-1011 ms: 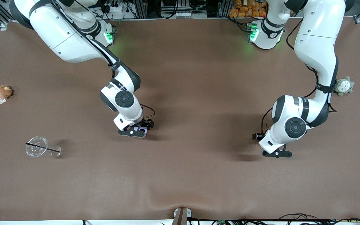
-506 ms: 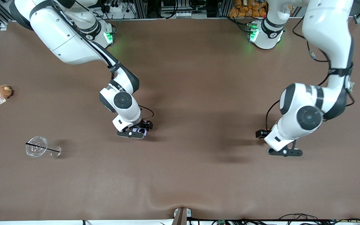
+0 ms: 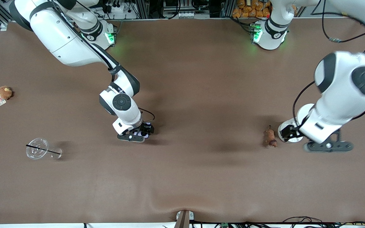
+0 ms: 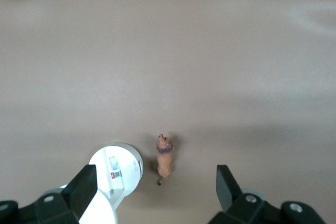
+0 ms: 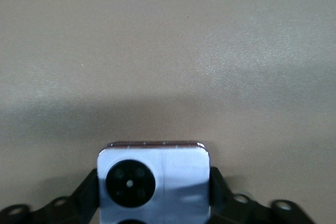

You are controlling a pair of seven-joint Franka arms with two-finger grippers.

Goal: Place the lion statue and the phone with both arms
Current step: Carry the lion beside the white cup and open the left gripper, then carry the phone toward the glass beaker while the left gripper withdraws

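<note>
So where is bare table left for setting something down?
Bare: the stretch between the phone in the right gripper and the lion statue, and the strip nearest the front camera. Crowded: around the statue, under the open left gripper.

Bare table [image 3: 201,95] lies between the arms; only the lion statue [image 3: 270,136] interrupts it.

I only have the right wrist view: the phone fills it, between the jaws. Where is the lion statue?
Observer: The lion statue sits on the table toward the left arm's end, with nothing gripping it.
Operator: And the left arm?
Observer: The left gripper is over bare table beside the statue, jaws open.
Operator: Anything close to my phone?
Observer: No. The closest thing to the phone is a clear cup with a black straw, well off toward the right arm's end.
</note>
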